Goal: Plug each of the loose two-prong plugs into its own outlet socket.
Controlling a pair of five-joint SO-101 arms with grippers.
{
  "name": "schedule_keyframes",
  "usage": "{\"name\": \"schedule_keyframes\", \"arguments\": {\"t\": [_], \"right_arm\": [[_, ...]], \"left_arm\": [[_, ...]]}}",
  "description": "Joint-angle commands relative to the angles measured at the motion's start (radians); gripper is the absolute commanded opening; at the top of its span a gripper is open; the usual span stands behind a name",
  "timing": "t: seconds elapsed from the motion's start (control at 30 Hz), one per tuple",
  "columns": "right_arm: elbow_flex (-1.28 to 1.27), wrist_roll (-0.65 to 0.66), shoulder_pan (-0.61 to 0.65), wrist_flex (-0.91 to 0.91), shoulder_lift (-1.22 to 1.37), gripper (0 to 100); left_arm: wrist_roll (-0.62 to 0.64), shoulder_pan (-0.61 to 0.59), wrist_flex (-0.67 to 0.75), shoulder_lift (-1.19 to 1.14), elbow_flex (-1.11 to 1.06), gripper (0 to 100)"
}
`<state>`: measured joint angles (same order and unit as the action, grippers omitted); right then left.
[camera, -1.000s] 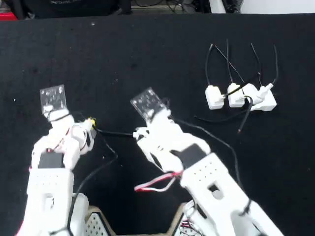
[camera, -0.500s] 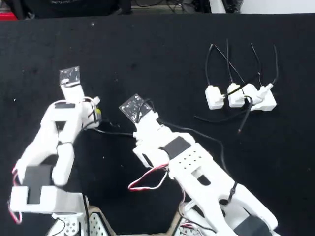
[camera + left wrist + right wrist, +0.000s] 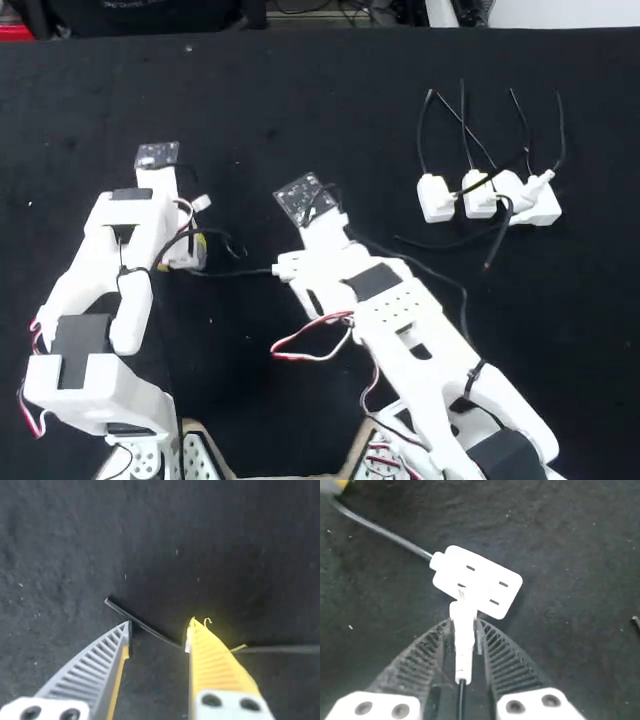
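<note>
Right jaws are closed on the flat sides of a small white plug [image 3: 464,645]. Its prongs meet the white outlet block [image 3: 477,582] beside a slot and look not yet seated. Left jaws stand open and empty over a thin black cord [image 3: 142,626] on the black surface [image 3: 300,90]. More white plugs [image 3: 480,195] lie at two o'clock from the right arm. I judge the plug light, rigid and smooth, and its cord limp. It is best held by the body, behind the prongs. The block may slide when pushed.
</note>
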<state>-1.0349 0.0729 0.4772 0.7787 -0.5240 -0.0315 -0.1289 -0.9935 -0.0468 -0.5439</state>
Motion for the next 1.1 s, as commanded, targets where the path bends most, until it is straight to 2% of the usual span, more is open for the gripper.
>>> {"name": "schedule_keyframes", "arguments": {"t": [0.0,0.2,0.27,0.43,0.63,0.73,0.9,1.07], "right_arm": [[0.013,0.011,-0.026,-0.025,0.002,1.0],[0.050,0.011,-0.034,0.032,0.004,1.0],[0.111,0.012,-0.040,0.132,0.004,1.0],[0.344,0.117,-0.043,0.420,0.045,1.0],[0.641,0.152,-0.026,0.615,0.260,1.0],[0.757,0.186,-0.015,0.681,0.386,1.0],[0.921,0.216,-0.021,0.799,0.567,1.0],[0.990,0.215,-0.021,0.853,0.645,1.0]], "left_arm": [[-0.071,-0.005,-0.095,0.014,-0.050,18],[-0.112,-0.007,-0.161,0.034,-0.074,15],[-0.130,-0.007,-0.189,0.080,-0.096,12],[-0.127,-0.007,-0.201,0.296,-0.211,11],[-0.091,-0.005,-0.071,0.463,-0.372,11],[-0.055,-0.022,-0.031,0.488,-0.420,11],[-0.037,-0.064,0.126,0.485,-0.521,11],[-0.031,-0.133,0.138,0.494,-0.489,11]]}}
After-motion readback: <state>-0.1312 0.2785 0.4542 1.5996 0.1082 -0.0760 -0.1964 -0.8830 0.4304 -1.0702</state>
